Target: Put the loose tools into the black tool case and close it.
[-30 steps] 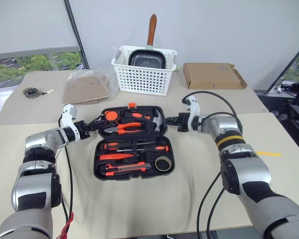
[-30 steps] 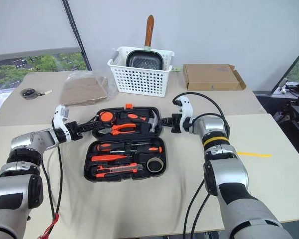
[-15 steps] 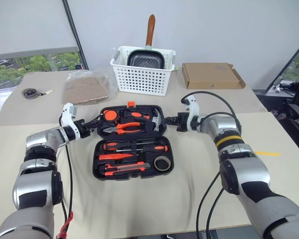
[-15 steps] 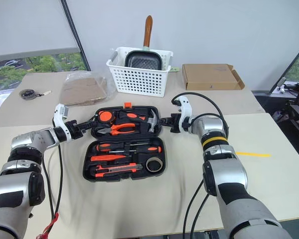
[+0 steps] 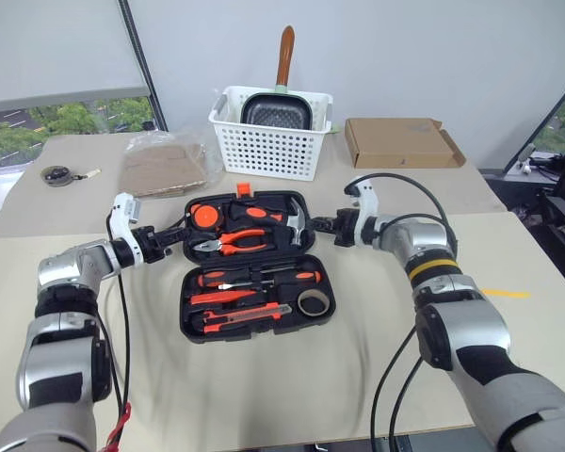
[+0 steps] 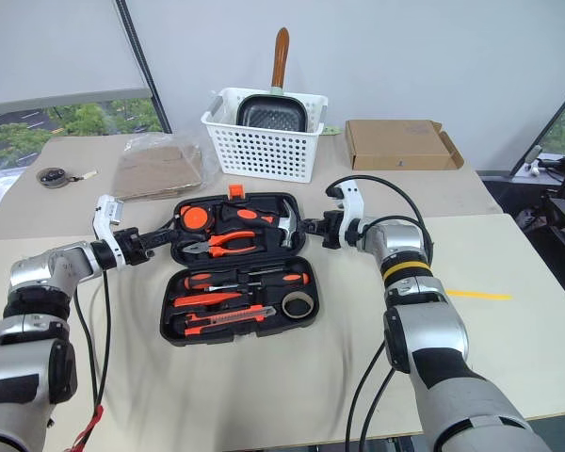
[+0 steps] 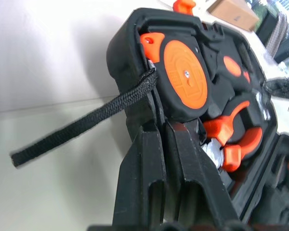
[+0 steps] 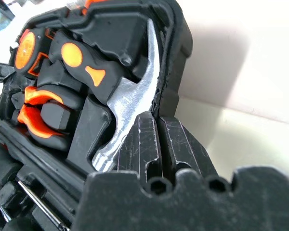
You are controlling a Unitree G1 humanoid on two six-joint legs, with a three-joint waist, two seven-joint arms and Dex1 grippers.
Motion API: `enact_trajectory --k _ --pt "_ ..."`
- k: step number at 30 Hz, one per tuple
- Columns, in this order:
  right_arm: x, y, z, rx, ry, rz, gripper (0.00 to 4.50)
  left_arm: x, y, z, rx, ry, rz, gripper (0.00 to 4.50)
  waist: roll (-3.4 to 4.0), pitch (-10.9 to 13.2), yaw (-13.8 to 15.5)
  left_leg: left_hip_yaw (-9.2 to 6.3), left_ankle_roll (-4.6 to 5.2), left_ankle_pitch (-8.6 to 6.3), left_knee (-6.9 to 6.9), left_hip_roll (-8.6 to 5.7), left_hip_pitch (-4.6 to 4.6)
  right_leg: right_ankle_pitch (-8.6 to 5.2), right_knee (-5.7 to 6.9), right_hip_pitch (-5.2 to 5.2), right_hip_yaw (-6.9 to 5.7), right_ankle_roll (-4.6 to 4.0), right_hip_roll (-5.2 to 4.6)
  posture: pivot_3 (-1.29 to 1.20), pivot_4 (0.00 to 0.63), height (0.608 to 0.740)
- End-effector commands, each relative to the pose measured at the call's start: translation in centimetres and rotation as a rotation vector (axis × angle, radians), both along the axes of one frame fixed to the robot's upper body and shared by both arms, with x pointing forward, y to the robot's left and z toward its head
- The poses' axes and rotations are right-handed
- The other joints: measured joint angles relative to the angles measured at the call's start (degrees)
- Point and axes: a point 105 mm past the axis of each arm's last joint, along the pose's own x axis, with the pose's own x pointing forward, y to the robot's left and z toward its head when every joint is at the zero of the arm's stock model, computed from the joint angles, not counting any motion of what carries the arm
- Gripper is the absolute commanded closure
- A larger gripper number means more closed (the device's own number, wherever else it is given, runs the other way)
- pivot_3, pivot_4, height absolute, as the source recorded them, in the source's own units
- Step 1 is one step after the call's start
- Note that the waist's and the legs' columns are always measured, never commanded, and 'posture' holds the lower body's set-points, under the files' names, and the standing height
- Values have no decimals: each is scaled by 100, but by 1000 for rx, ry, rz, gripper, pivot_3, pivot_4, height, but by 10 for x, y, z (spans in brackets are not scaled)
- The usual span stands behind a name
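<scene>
While open on the tan bench [image 5: 264, 377], black tool case [image 5: 254, 266] lies in the middle, lid half toward the white plastic basket [image 5: 271, 137], tray half nearer. Hinge runs side to side; lid edge tilted up off the bench, orange latch [image 5: 243, 189] on its far rim. Lid half carrying round tape measure [image 5: 203, 216], orange-handled pliers [image 5: 228, 243] and hammer [image 5: 284, 222]. Tray half holding two orange-and-black-handled screwdrivers [image 5: 254, 278], slim small orange screwdriver [image 5: 217, 297] and orange-black utility knife [image 5: 247, 317], all lengthwise side to side, plus small tape roll [image 5: 312, 301] at the right end. Left claw [image 5: 176, 234] at the lid's left edge, right claw [image 5: 318, 224] at its right edge. Beyond, frying pan [image 5: 279, 104] standing in the basket, cardboard box [image 5: 401, 143] to its right, bagged brown sheet [image 5: 164, 168] to its left.

From the right eye view, same layout; both claws level with the lid's side rims.

Through the left wrist view, left claw [image 7: 164, 139] pinched shut on the lid's rim, fingers [image 7: 140, 178] pressed together just beside the tape measure and its black cord [image 7: 82, 127].

Through the right wrist view, right claw [image 8: 156, 126] clamped on the opposite rim, fingers [image 8: 180, 144] closed tight, touching the wall beside the hammer's steel head.
</scene>
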Motion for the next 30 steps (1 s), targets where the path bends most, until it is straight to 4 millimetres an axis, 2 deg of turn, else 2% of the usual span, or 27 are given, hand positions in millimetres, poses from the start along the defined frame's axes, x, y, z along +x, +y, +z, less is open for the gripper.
enact_trajectory --k 1,6,11,13,15,21,25,27,28,30 --pt "-7 -9 32 37 -209 57 4500 -8 -15 34 128 -214 -89 4476 0 0 6 -1 0 0 -1 0 -2 0 -3 -1 -1 0 0 0 150 700" --pt "-27 -11 25 2 -360 144 4500 -15 -15 38 300 -423 -67 4476 0 0 6 -1 0 0 -6 3 3 0 -31 4 -2 0 5 0 150 700" --pt "-40 -11 27 -50 -543 191 4500 -18 -13 47 398 -589 -9 4476 0 0 2 2 0 0 -5 8 10 0 -41 6 -1 0 6 0 150 700" --pt "-43 -13 30 -67 -626 176 4500 -23 -16 44 469 -651 -29 4476 0 0 -7 4 0 0 -5 9 12 0 -40 6 0 1 6 0 150 700" --pt "-43 -17 34 -90 -727 129 4500 -32 -18 37 544 -715 -50 4476 0 0 -16 5 0 0 -6 12 16 -7 -40 6 0 13 7 0 150 700" --pt "-58 -27 30 -184 -927 112 4500 -62 -20 11 780 -902 -153 4476 1 0 11 10 2 -1 -7 11 21 2 -40 6 3 -4 1 0 150 700" --pt "-76 -32 18 -278 -1029 189 4500 -79 -12 -9 861 -938 -193 4476 2 1 76 12 9 -6 -8 11 27 0 -40 8 6 -1 -2 0 150 700" --pt "-86 -33 2 -345 -1018 282 4500 -87 -8 -21 896 -925 -241 4476 4 1 101 14 11 -7 -8 12 30 0 -39 7 7 -1 -2 0 150 700" --pt "-92 -35 -9 -383 -994 338 4150 -93 -5 -31 922 -889 -282 4492 5 0 99 17 12 -8 -9 13 35 -2 -39 9 8 2 -2 0 150 700" --pt "-100 -44 -23 -427 -938 396 3560 -107 -2 -45 921 -823 -356 3784 7 -1 96 24 32 -21 -13 18 55 -23 -38 20 12 34 -4 0 150 700"
